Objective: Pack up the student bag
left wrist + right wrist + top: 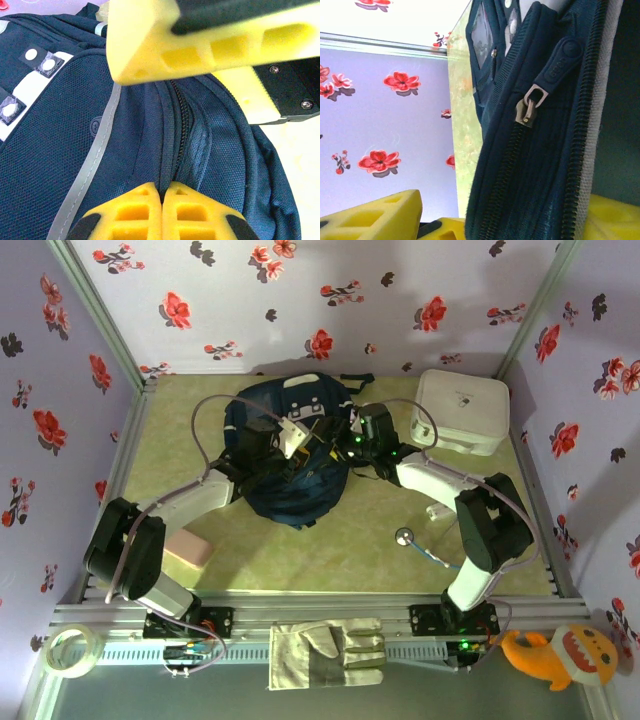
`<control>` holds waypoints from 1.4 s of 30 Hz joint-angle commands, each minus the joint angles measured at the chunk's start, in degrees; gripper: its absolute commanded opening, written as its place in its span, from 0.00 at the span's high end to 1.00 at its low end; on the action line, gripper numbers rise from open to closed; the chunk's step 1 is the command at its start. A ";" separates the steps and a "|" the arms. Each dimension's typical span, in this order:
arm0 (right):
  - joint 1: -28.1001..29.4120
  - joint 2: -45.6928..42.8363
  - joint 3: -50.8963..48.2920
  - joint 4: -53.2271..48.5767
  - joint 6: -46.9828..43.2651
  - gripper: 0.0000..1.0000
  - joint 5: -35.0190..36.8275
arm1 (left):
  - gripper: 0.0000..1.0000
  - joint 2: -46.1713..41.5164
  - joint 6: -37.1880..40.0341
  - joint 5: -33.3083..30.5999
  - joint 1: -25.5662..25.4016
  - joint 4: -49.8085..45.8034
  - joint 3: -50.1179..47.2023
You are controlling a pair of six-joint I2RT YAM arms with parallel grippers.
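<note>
Student bag (290, 465) pinched by left gripper (162, 197) (fingers together), right gripper (520, 220) part open around its zipper edge.

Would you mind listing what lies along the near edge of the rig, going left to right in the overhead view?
Roll of clear tape → pale work glove → orange shark plush toy.
</note>
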 commanded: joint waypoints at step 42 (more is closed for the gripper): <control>0.97 7.67 0.13 29.76 19.29 0.83 -2.11 | 0.46 -8.11 -44.09 -4.02 -4.65 -2.61 -7.30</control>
